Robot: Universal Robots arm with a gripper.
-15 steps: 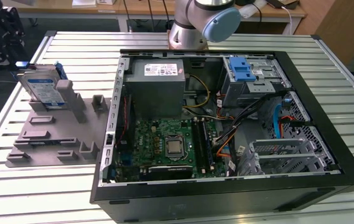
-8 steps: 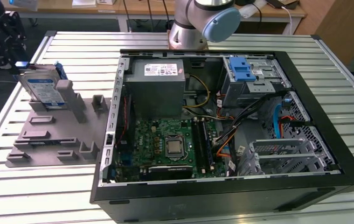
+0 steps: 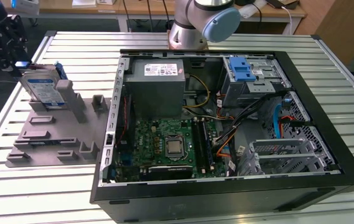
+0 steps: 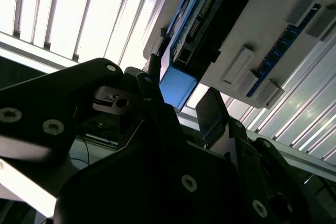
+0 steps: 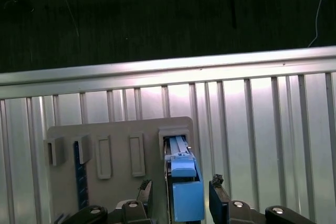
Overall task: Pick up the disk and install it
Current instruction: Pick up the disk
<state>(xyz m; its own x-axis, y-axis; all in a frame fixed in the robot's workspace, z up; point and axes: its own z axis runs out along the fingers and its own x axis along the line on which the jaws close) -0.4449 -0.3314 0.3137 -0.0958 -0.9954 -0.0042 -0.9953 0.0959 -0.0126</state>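
Observation:
The disk (image 3: 43, 88) stands on edge in a slot at the far end of the grey holder plate (image 3: 59, 133), towards the exterior view's left. It is silver, with a white-and-blue label and a blue carrier frame. In the first wrist view I see it end-on, with its blue frame end (image 5: 185, 190) between my two dark fingertips (image 5: 217, 182). My gripper (image 5: 181, 184) is open and straddles that end, with a small gap on each side. The second wrist view shows the same blue end (image 4: 177, 88) between the fingers of the gripper (image 4: 181, 83).
An open black computer case (image 3: 326, 140) lies on the slatted metal table (image 3: 351, 88). Inside it are a grey power supply box (image 3: 158, 77), a green motherboard (image 3: 167, 144) and a grey drive cage with a blue latch (image 3: 245, 70). The holder plate also carries several empty slots (image 5: 121, 156).

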